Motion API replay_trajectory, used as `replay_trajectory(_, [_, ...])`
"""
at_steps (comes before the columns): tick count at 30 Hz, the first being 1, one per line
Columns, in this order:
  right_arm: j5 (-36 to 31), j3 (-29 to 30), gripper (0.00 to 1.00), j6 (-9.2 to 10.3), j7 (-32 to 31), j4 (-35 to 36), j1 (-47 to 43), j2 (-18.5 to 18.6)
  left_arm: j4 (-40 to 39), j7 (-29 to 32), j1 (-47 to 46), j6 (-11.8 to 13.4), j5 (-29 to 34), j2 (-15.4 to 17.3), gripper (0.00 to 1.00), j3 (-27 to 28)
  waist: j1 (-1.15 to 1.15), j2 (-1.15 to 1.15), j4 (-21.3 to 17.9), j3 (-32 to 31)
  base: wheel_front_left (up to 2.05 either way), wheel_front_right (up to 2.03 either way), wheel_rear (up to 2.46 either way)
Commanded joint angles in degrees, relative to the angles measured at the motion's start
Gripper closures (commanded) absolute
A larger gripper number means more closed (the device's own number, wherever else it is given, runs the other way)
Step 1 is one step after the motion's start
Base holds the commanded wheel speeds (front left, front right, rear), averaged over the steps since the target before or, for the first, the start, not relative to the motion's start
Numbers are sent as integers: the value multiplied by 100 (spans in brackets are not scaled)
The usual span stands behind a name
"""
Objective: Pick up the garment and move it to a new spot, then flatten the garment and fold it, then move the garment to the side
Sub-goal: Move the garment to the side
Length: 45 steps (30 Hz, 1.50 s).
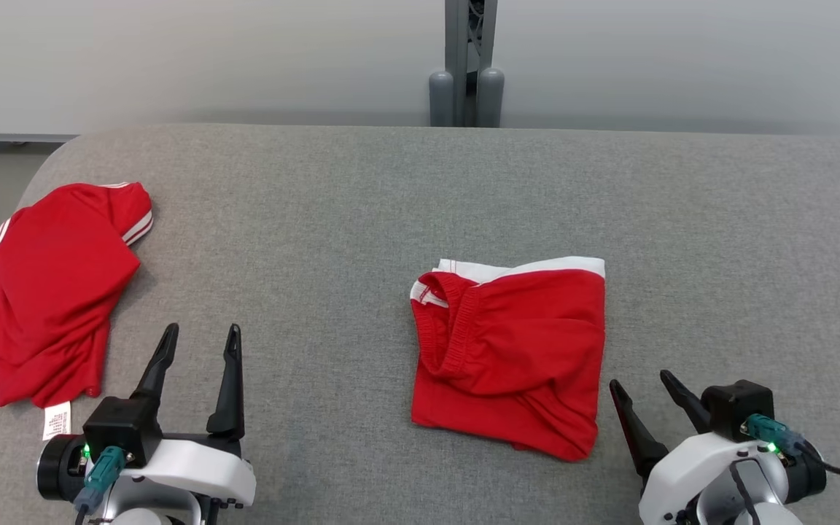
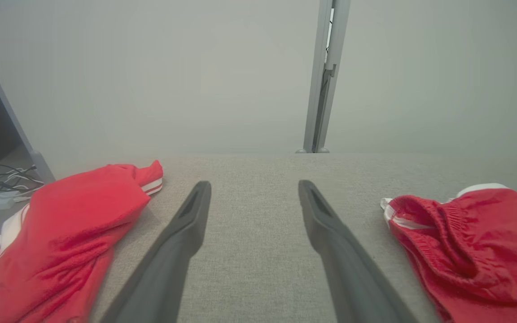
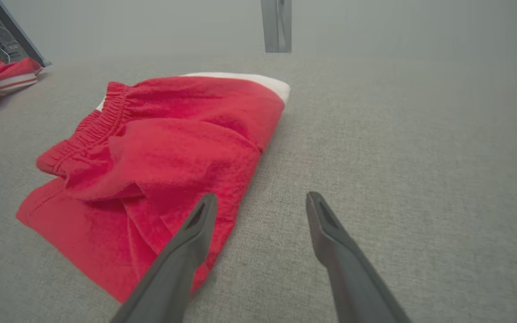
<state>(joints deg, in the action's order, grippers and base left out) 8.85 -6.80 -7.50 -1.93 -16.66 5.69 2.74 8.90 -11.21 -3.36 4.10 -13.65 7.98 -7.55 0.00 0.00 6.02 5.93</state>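
Red shorts [image 1: 511, 350] with a white band and an elastic waist lie folded into a rough square at the middle of the grey table [image 1: 362, 204]. The same shorts [image 2: 474, 242] appear at the right of the left wrist view, and the shorts [image 3: 159, 152] spread left of my right fingers. My right gripper [image 1: 642, 383] stands open just off their lower right corner, holding nothing. My left gripper [image 1: 201, 335] stands open at the lower left, between the shorts and a second garment, holding nothing.
A crumpled red shirt [image 1: 48, 284] with white stripes lies at the table's left edge, its label by my left wrist; the shirt [image 2: 61, 233] fills the lower left of the left wrist view. A grey post [image 1: 467, 65] stands behind the table's far edge.
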Motion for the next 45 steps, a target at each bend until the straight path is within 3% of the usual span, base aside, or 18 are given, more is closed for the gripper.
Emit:
replay_trajectory(1, [103,-41,0,2,92,-263,162,31,26,-52,-123,-12,-26,2,0,-8,0,0,88,84,0,0,0])
replay_trajectory(15, [1325,-1187,0,2,579,-2111,1004,28,171,-153,-321,16,-57,-12,0,-81,0,0,151,252,0,0,0])
replay_trajectory(16, [1387,-1274,52,2,604,-2191,1041,21,176,-158,-330,17,-62,-9,0,-84,0,0,143,260,0,0,0])
replay_trajectory(18, [1449,-1396,100,2,684,-2351,1136,20,187,-166,-350,12,-71,-6,0,-95,0,0,126,272,0,0,0])
replay_trajectory(29, [1225,-1076,100,16,1234,-2800,1386,61,109,-206,-375,40,-107,43,0,-94,0,0,-232,330,0,0,0])
replay_trajectory(45, [81,-88,100,7,1495,-2659,1871,62,-564,44,-760,0,71,293,0,-252,0,0,-1893,1023,0,0,0])
